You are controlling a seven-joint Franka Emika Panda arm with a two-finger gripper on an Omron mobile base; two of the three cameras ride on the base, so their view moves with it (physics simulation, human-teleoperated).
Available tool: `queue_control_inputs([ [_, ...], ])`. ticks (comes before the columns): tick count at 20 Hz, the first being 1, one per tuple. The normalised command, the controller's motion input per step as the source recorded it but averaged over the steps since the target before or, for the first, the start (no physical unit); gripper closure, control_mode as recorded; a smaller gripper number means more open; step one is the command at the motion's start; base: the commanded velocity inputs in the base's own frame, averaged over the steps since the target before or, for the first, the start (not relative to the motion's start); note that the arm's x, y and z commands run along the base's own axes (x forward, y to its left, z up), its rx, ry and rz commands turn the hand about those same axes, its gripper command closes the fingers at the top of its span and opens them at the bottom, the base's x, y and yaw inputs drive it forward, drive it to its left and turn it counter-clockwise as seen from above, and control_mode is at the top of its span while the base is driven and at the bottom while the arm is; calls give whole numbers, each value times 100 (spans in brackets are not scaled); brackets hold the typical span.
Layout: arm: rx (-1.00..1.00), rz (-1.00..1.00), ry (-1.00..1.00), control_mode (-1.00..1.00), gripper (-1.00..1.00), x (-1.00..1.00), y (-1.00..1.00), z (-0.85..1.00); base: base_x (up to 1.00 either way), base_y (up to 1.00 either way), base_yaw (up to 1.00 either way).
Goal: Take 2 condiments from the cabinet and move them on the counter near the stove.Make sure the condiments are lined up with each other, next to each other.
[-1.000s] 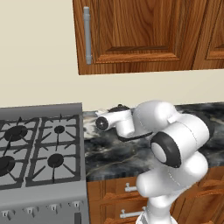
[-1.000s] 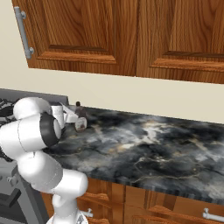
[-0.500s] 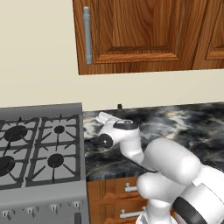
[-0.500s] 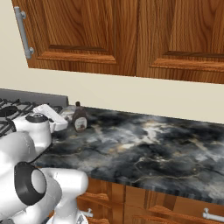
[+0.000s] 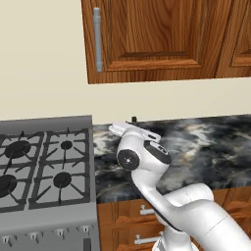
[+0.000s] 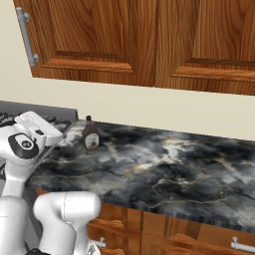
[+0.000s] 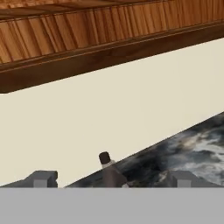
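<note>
The dark grey-brown bottle (image 6: 90,135) stands upright on the marble counter (image 6: 164,169) close to the stove (image 5: 44,166). Its black cap (image 5: 134,119) peeks over my hand in the left base view. My gripper (image 6: 63,130) is open, a short way to the bottle's left and apart from it. In the hand view the bottle (image 7: 108,168) stands ahead, between the widely spread fingertips (image 7: 41,178) of the gripper (image 7: 111,179). The wall cabinet (image 5: 157,39) above has its doors shut. The red ketchup bottle is out of view.
The cabinet's grey bar handle (image 5: 98,39) hangs above the stove's right edge. Black burner grates (image 5: 29,162) lie left of my arm. Brown drawers with silver handles (image 6: 244,245) sit under the counter, which stretches on to the right (image 5: 211,147).
My hand has drawn back leftward from the bottle while the arm folded down low. The bottle stays upright in the same spot on the counter.
</note>
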Motion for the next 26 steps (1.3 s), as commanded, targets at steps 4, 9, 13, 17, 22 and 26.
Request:
queue_control_inputs([
  [4, -6, 3, 30, -100, -100, -74, 5, 100, 0, 0, 0],
  [9, -7, 0, 49, -100, -100, -67, 0, 84, 0, 0, 0],
  [13, -7, 0, 49, -100, -100, -73, -8, 38, 0, 0, 0],
  [17, -5, 0, 37, -100, -100, -83, -24, 4, 0, 0, 0],
  [22, -1, 0, 4, -100, -100, -84, -75, -21, 0, 0, 0],
  [26, 1, 1, -7, -100, -100, -52, -82, -33, 0, 0, 0],
])
